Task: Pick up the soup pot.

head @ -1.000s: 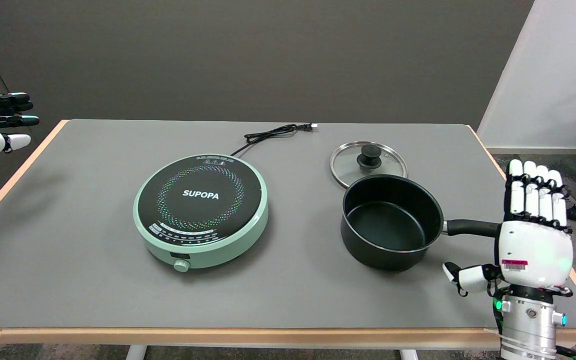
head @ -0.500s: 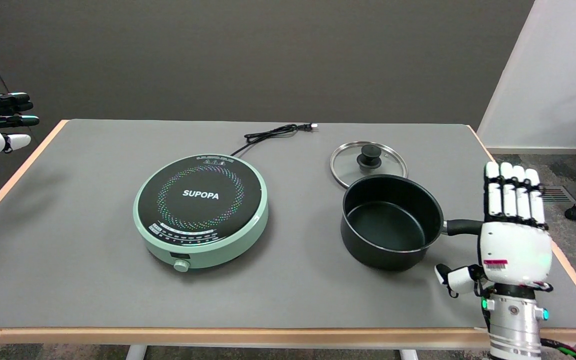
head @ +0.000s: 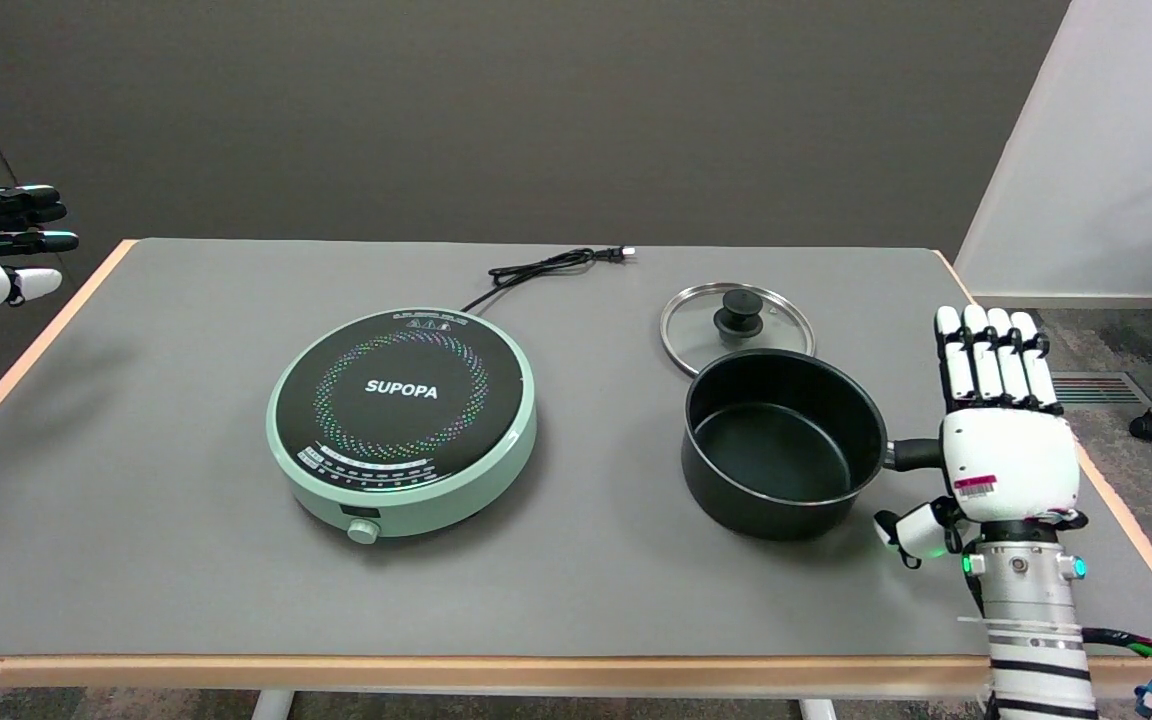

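The soup pot (head: 781, 442) is black and empty, standing on the grey table right of centre, its black handle (head: 914, 455) pointing right. My right hand (head: 996, 440) hovers over the outer end of that handle, back facing the camera, fingers stretched straight and together, thumb (head: 911, 532) splayed low to the left. It holds nothing, and most of the handle is hidden behind it. I cannot tell whether the palm touches the handle.
A glass lid (head: 736, 325) with a black knob lies just behind the pot. A mint-green SUPOPA induction cooker (head: 402, 420) sits left of the table's centre, its black cord (head: 546, 267) trailing back. The table's right edge (head: 1116, 510) runs close beside my hand.
My right hand has moved left and farther over the table, from beyond the handle's tip to above the handle, covering more of it. The pot has stayed put.
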